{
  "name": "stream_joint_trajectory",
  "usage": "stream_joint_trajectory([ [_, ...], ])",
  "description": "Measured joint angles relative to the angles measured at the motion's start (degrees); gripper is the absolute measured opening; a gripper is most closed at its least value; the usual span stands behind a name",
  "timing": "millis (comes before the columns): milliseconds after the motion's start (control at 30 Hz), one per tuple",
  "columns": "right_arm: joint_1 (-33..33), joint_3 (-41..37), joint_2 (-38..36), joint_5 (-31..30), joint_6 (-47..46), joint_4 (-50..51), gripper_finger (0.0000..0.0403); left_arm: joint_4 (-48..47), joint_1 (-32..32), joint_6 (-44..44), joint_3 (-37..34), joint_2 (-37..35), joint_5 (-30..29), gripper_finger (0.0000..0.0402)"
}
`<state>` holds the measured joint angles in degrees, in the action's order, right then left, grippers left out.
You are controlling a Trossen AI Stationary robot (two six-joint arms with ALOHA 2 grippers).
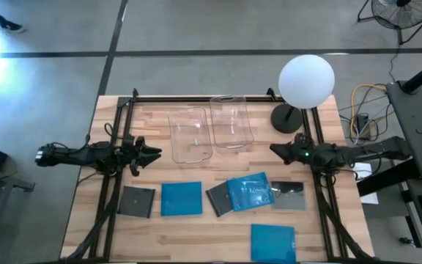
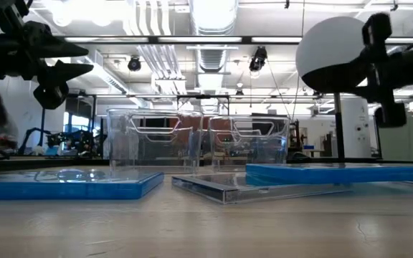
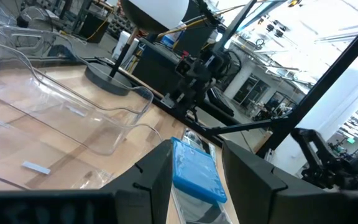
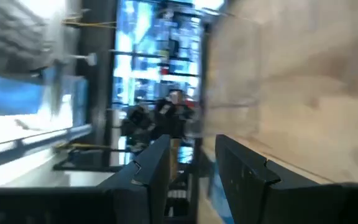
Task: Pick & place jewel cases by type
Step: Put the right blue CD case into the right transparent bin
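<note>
1. While both arms hang above the table with nothing held, all six jewel cases lie flat along the table's near half, none yet in either clear bin (image 1: 191, 134).
2. The left gripper (image 1: 154, 154) sits at the left side, fingers pointing toward the table's middle; the left wrist view shows a plain gap between its fingers (image 3: 157, 171), so it is parted and empty.
3. The right gripper (image 1: 275, 149) mirrors it from the right side, beside the lamp base (image 1: 288, 117). Its fingers (image 4: 154, 165) also show a gap, with nothing between them.
4. From the left fingertips, the nearest cases lie toward the near edge and below: a dark grey case (image 1: 137, 201) slightly behind the tips and a blue case (image 1: 181, 199) slightly ahead of them.
5. From the right fingertips, the overlapping group lies toward the near edge: a blue case (image 1: 250, 191) resting partly on a grey case (image 1: 219, 198), with another dark case (image 1: 289, 195) touching it on the wrist side. The last blue case (image 1: 272, 243) lies farther still toward the near edge.
6. Being square, the cases offer no long axis; by judgement each arm must turn its fingers down and take an edge, and the overlapped pair looks the harder pick.
</note>
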<state>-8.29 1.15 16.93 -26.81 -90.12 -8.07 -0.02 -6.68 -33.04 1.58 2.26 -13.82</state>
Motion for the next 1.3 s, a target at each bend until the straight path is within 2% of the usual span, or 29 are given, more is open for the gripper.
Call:
stream_joint_trajectory([
  [100,-0.66,5.37,7.86,0.86,-5.9,11.17,0.0123,0.0,0.0,0.0,0.0,0.02,0.0,0.0122],
  [233,-0.96,18.37,19.96,8.81,-7.56,34.37,0.0123,2.29,0.11,-0.47,-0.19,0.11,-2.3,0.0122],
  [300,-0.94,24.33,26.04,13.81,-5.3,43.64,0.0123,4.98,0.13,-4.69,-0.22,0.01,-2.59,0.0122],
  [367,-0.94,28.84,31.03,19.48,-0.95,48.41,0.0123,7.83,0.13,-12.77,-0.17,0.03,-2.58,0.0122],
  [467,-0.96,32.17,36.41,24.86,4.69,49.55,0.0123,8.81,0.13,-23.24,-0.17,0.11,-2.58,0.0122],
  [600,-1.09,33.51,41.02,26.18,7.82,48.75,0.0139,8.43,0.13,-25.01,-0.17,0.45,-2.68,0.0122],
  [767,-1.23,32.9,44.04,29.16,9.15,46.4,0.0191,10.52,0.13,-30.72,-0.13,0.48,-6.76,0.0122],
  [967,-1.23,32.94,45.54,29.47,12.78,45.28,0.025,8.56,-0.37,-41.65,-0.11,1.45,-5.85,0.0122],
  [1033,-1.23,32.76,45.43,29.82,14.29,43.7,0.0259,10.16,-0.68,-42.04,-0.11,2.4,-5.73,0.0122],
  [1200,-1.23,30.85,45.33,30.36,15.1,42.55,0.0259,21.58,-0.78,-39.98,1.91,6.66,-3.55,0.0122],
  [1300,-1.2,29.31,45.5,30.35,15.11,40.59,0.0254,17.88,-1.11,-36.68,7.52,11.21,-1.93,0.0122],
])
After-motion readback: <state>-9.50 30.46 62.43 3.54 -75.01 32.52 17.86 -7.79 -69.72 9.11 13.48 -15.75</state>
